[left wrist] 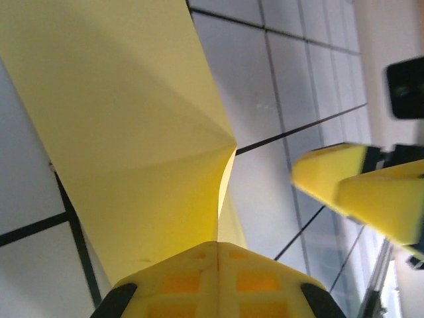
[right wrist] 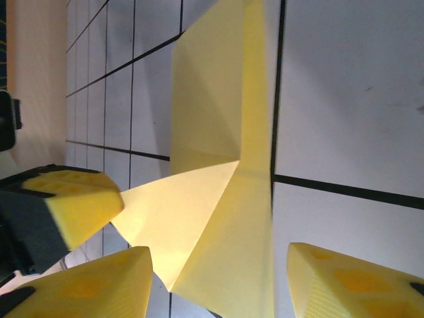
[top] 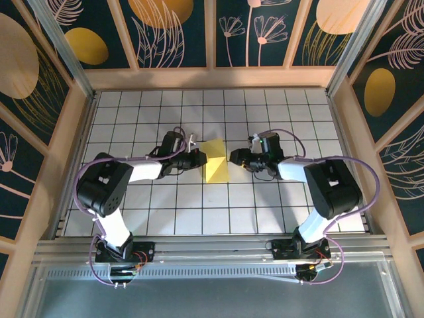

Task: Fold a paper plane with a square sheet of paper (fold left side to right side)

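Top external view shows the thin yellow sheet of paper (top: 215, 165), creased into a smaller pointed shape, lying in the middle of the white tiled table (top: 165, 212) between both arms. The left gripper (left wrist: 217, 255) has its yellow fingers pressed together on the paper's edge, and a flap seems raised off the tiles. The right gripper (right wrist: 218, 265) stands with its fingers apart, both just to the right of the paper. Whether they touch it, I cannot tell.
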Available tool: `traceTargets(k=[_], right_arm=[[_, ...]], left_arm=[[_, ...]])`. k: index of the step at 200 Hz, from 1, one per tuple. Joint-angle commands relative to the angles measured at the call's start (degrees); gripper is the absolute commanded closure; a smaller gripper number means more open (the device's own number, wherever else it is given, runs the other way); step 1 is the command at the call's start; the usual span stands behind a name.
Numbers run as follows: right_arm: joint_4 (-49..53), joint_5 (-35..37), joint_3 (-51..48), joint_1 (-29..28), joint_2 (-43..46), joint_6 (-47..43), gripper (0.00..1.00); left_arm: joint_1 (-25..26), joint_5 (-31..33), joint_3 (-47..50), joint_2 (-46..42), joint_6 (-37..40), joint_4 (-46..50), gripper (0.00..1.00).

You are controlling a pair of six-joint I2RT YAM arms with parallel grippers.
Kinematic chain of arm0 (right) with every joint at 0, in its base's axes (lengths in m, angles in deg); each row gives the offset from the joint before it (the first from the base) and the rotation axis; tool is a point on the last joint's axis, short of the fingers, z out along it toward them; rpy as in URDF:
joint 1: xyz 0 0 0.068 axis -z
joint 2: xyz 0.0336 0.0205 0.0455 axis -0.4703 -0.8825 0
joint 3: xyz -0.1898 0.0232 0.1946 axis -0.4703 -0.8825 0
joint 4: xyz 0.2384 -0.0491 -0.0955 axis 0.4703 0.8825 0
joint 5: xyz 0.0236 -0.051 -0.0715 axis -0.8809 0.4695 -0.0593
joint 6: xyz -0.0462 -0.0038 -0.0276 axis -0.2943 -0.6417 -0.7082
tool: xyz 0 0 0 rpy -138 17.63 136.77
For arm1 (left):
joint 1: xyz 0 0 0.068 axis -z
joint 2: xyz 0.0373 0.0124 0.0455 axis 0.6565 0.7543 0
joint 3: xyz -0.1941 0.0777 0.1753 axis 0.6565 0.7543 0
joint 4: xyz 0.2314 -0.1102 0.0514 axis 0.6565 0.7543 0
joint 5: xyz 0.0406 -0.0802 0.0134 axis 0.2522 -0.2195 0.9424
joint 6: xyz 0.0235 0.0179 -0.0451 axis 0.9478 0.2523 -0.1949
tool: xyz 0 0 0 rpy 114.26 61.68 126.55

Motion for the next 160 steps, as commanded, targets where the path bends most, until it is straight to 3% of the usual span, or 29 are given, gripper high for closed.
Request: traceTargets(k=[1,85,160], right_arm=[[-6.68,-1.21,0.45,-1.74,-2.23,2.25,0.45],[-20.57,-1.78,1.75,-4.25,-10.14,8.03,0.44],[-23.45,-2.31,5.91,-5.47,-15.17,9.91,0.45]], left_arm=[[-0.04,0.33,2.54,-2.27,-4.43,-7.60,0.97],[-0.01,0.89,4.60,-2.46,-6.46,-9.82,0.98],[-0.01,1.40,5.22,-2.12,-6.79,-10.10,0.98]])
